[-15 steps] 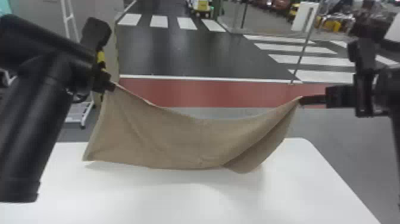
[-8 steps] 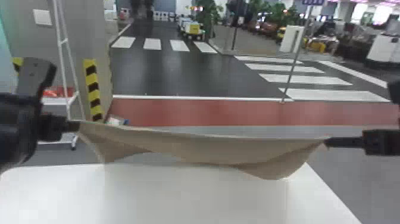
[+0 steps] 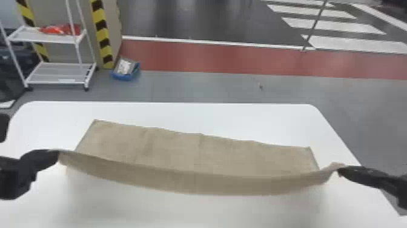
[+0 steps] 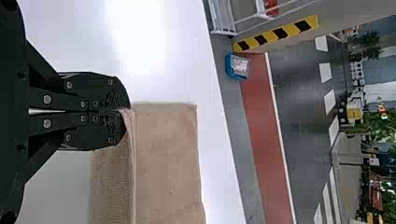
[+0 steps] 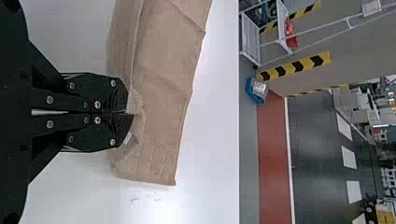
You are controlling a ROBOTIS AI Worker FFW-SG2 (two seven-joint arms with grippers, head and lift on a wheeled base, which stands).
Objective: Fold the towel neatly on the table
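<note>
While the left gripper (image 3: pixel 58 155) and the right gripper (image 3: pixel 339 170) each pinch an end of the towel (image 3: pixel 196 156), its far part lies flat just inside the table's (image 3: pixel 212 116) far edge, and its raised near part blocks sight of the cloth directly behind. Beyond the far left corner stand a rack (image 3: pixel 57 72), bearing a red item (image 3: pixel 62 29), and a blue tub (image 3: pixel 125 76) on the floor.

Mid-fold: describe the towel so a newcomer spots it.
Find the big white table. Across it stretches the towel, its near edge lifted between the left pincer and right pincer. Its creased tan cloth stands out from the smooth white beneath.
</note>
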